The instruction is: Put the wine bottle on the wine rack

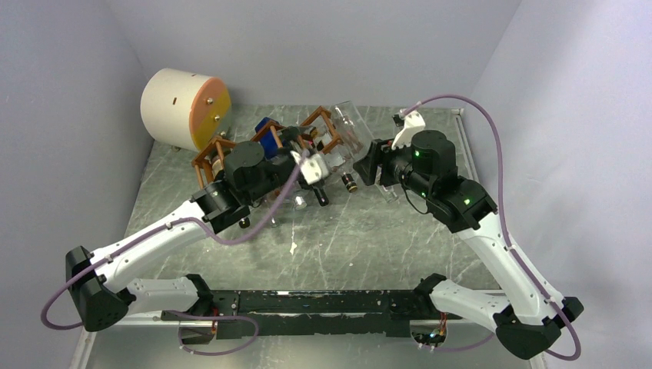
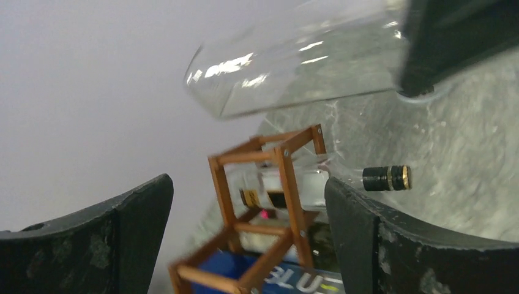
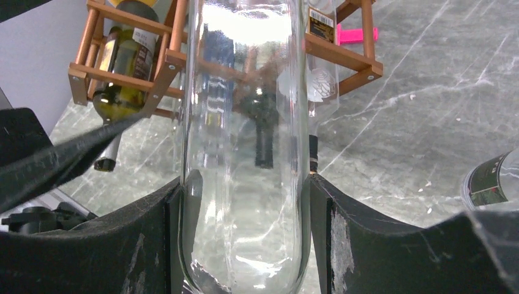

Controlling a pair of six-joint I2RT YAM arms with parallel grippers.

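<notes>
The clear glass wine bottle (image 3: pixel 245 122) is clamped between my right gripper's (image 3: pixel 245 202) fingers; it also shows in the top view (image 1: pixel 350 127), held above the table by the right gripper (image 1: pixel 370 163), just right of the wine rack (image 1: pixel 265 146). The rack is a reddish-brown lattice that holds several bottles with their necks pointing toward me. In the right wrist view the rack (image 3: pixel 122 67) lies beyond the held bottle. My left gripper (image 1: pixel 307 165) is over the rack's front and is open and empty; its wrist view (image 2: pixel 248 202) shows the rack (image 2: pixel 287 184) between its fingers and the clear bottle (image 2: pixel 294 61) above.
A cream-and-orange drum (image 1: pixel 184 108) lies at the back left beside the rack. A blue box (image 2: pixel 294 278) sits in the rack. Black-capped bottle necks (image 1: pixel 350 183) stick out of the rack's front. A dark labelled bottle (image 3: pixel 489 184) is at the right wrist view's right edge.
</notes>
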